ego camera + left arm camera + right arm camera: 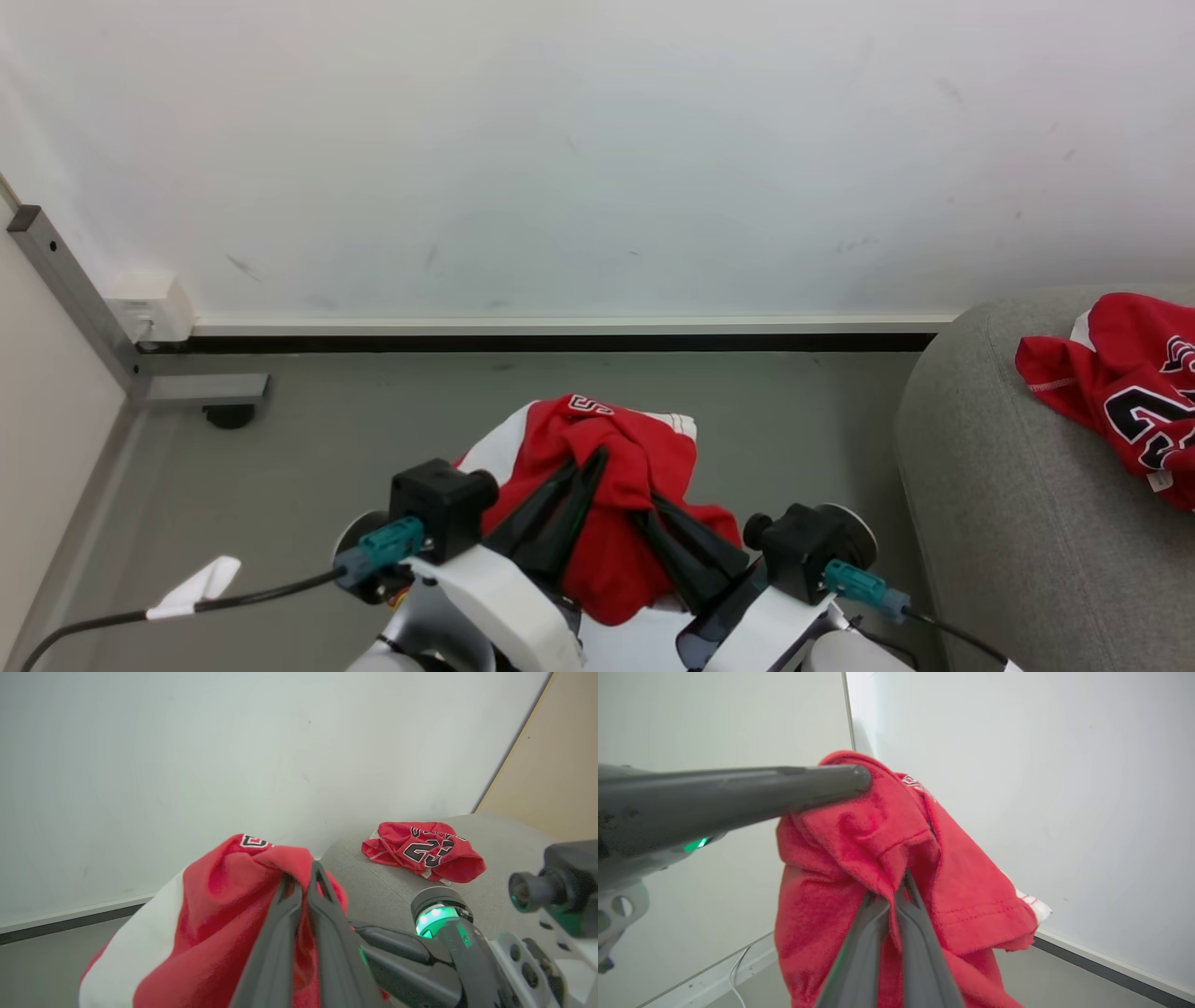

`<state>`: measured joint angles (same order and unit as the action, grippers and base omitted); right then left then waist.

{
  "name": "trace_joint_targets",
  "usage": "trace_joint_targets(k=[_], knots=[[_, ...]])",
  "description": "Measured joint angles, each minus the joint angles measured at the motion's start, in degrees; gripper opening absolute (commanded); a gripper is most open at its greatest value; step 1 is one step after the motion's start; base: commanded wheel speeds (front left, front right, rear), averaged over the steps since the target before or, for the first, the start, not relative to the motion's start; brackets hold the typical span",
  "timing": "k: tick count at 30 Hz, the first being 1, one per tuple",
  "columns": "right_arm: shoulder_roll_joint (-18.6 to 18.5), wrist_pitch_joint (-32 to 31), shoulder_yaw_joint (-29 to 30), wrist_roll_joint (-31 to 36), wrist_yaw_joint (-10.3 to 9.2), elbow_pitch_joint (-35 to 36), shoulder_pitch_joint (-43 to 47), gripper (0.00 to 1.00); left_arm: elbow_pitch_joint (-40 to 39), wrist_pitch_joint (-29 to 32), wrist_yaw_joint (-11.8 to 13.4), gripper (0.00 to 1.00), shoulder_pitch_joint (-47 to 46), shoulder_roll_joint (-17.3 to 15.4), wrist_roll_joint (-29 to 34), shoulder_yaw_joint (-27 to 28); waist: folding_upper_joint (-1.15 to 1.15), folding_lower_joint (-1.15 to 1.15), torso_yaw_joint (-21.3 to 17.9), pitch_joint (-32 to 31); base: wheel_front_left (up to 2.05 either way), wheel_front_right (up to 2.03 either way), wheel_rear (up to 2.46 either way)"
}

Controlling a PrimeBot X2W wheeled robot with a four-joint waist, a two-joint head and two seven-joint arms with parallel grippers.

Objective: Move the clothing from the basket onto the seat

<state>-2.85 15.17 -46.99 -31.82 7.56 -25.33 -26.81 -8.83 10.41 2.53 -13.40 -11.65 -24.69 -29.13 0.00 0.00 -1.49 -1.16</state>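
Observation:
A bunched red garment with a wide white band (611,467) (215,924) (878,849) hangs in the air between my two grippers, above the floor. My left gripper (597,457) (303,870) is shut on its upper folds. My right gripper (644,513) (901,882) is shut on the cloth just beside it, fingers pressed together in the fabric. A red jersey with black white-edged numbers (1130,392) (423,849) lies crumpled on the light-grey seat (1008,523) (387,891) to the right. The basket is mostly out of view.
A white wall with a dark baseboard (560,342) runs behind. A grey metal frame leg on a castor (201,392) stands at the left, and a black cable with a white tag (201,583) trails over the grey floor (280,485).

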Motion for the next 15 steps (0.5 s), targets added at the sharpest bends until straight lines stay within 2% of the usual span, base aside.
trace_joint_targets(k=[1, 15], knots=[[0.0, 0.0, 0.4, 0.0, -0.01, 0.0, 0.0, 0.00, 0.1, -0.3, 0.0, 1.00, 0.1, -0.1, 0.0, 0.1, 0.00, 0.00, 0.1, -0.1, 0.00, 0.00, 0.00], [0.0, 0.0, 7.3, 2.4, -0.01, -0.9, 0.0, 0.00, 2.1, -8.2, -0.1, 1.00, 7.6, -4.5, 1.8, 1.1, 0.00, 0.00, 0.4, -0.3, 0.00, 0.00, 0.00]])
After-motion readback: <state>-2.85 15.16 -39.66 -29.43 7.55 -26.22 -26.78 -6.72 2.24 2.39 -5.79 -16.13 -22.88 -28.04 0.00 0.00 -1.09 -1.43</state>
